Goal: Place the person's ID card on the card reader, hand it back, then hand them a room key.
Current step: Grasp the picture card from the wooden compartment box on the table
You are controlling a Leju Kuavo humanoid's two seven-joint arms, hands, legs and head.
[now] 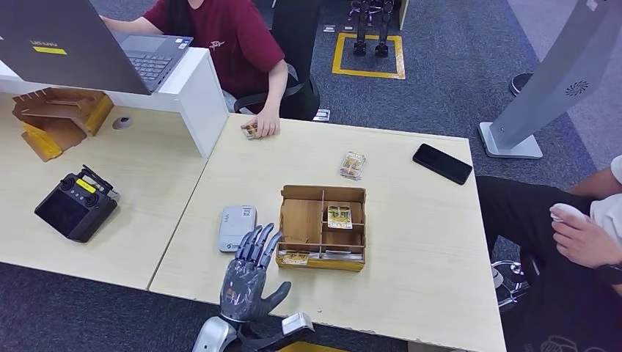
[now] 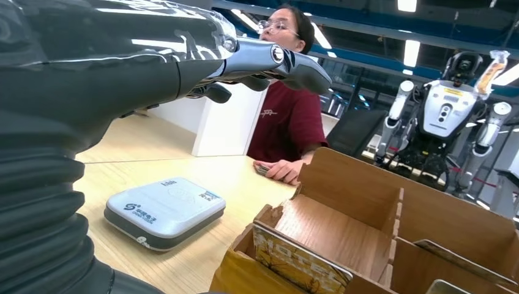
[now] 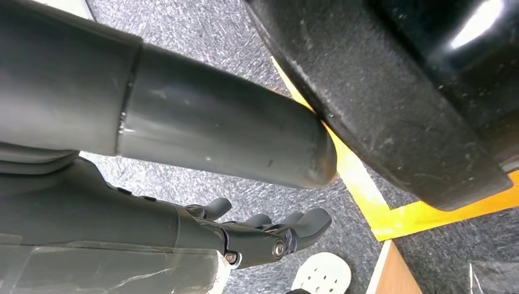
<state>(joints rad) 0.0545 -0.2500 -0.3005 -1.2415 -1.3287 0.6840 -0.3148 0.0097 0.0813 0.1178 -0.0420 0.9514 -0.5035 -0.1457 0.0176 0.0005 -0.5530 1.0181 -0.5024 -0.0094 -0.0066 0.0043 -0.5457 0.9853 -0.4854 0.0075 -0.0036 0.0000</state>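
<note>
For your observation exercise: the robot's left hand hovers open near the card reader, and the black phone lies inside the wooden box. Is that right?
Not quite. The head view shows the black phone on the bare table, apart from the wooden box. The left hand is open beside the card reader.

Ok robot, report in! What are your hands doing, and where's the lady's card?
Left hand open above table edge, fingers spread, empty. Right hand hanging over floor, empty. Card under person's hand across table. Wooden box beside card reader.
</note>
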